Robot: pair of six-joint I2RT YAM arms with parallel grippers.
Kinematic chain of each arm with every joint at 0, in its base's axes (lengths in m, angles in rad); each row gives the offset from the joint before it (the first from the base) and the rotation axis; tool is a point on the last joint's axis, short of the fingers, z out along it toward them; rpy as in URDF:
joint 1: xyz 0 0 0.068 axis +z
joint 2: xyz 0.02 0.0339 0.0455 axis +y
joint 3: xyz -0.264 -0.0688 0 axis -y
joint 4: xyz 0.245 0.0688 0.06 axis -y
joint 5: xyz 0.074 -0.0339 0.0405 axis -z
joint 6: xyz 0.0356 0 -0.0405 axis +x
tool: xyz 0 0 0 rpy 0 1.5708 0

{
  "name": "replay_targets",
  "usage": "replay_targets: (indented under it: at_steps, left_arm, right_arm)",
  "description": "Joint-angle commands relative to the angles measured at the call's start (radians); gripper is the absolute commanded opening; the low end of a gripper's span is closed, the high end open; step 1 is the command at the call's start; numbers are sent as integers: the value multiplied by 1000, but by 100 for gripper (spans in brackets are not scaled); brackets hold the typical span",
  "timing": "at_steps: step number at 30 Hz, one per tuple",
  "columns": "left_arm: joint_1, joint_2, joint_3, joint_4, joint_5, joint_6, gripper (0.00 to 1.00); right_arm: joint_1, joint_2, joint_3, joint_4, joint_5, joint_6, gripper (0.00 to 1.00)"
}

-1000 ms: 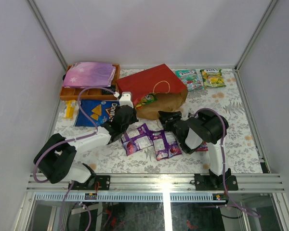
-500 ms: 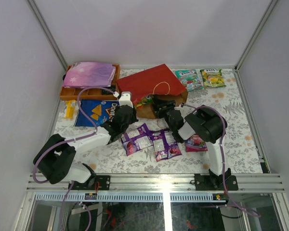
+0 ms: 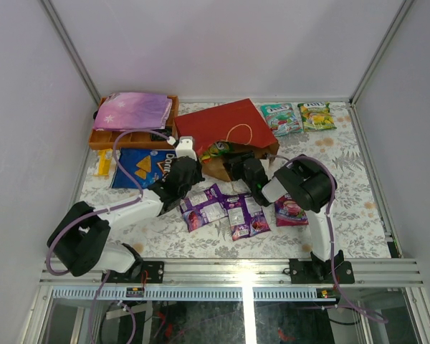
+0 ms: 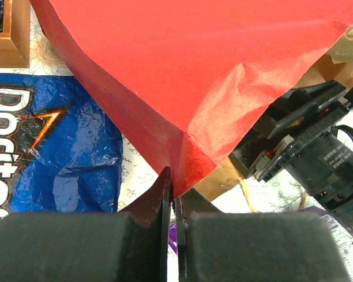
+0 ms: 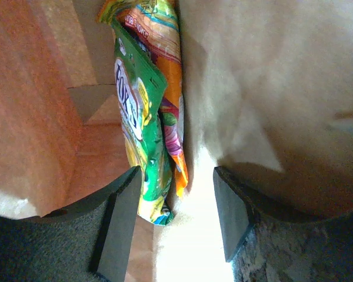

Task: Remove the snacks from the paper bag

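The red paper bag lies on its side, its brown mouth facing the arms. My left gripper is shut on the corner of the bag's rim. My right gripper reaches into the mouth, open. Inside, a green packet and an orange packet stand on edge just ahead of its left finger, neither of them pinched. Outside lie the blue Doritos bag, two purple packets, a pink-red packet and two green packets.
An orange wooden tray stands at the back left with a pink-purple starry pouch lying on top. A small yellow item lies beside the Doritos bag. Enclosure walls close in the table on three sides.
My right gripper has moved forward from in front of the bag into its mouth, uncovering the pink-red packet on the table. The left gripper has kept its hold.
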Motion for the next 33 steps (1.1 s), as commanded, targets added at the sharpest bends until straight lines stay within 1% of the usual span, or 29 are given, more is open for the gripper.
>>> replay_targets:
  at_steps: [1, 4, 8, 12, 13, 14, 15, 18, 19, 20, 23, 28, 33]
  left_arm:
    - [6, -45, -8, 24, 6, 0, 0]
    - [6, -45, -11, 28, 26, -4, 0]
    - [6, -38, -24, 37, 41, -7, 0]
    - [6, -33, -30, 41, 39, -3, 0]
    - [6, -33, -30, 42, 38, 0, 0]
    - [6, -32, -29, 42, 38, 2, 0]
    - [6, -31, -27, 42, 38, 2, 0]
    - [6, -27, -25, 47, 37, 4, 0]
    - [6, -24, -25, 49, 37, 4, 0]
    - [6, -23, -25, 48, 37, 4, 0]
    - [6, -20, -28, 46, 32, 4, 0]
    - [8, -21, -36, 40, 15, 4, 0]
    - [12, -11, -28, 30, 11, -6, 0]
  right_arm:
    - [-11, 19, 107, -165, -32, -63, 61]
    - [-12, 49, 174, -204, -24, -85, 61]
    - [-11, 87, 238, -214, -11, -94, 62]
    - [-11, 104, 279, -213, -12, -115, 54]
    - [-11, 99, 275, -209, -10, -124, 51]
    - [-11, 91, 267, -207, -7, -133, 46]
    - [-11, 78, 247, -198, -4, -139, 38]
    - [-12, 40, 190, -153, 0, -163, 10]
    - [-12, 24, 180, -153, -9, -175, 3]
    - [-13, 8, 169, -159, -21, -189, 1]
    - [-14, -51, 131, -194, -53, -234, 0]
    - [-18, -202, 29, -259, -115, -321, 0]
    - [-46, -393, -30, -400, -203, -437, 0]
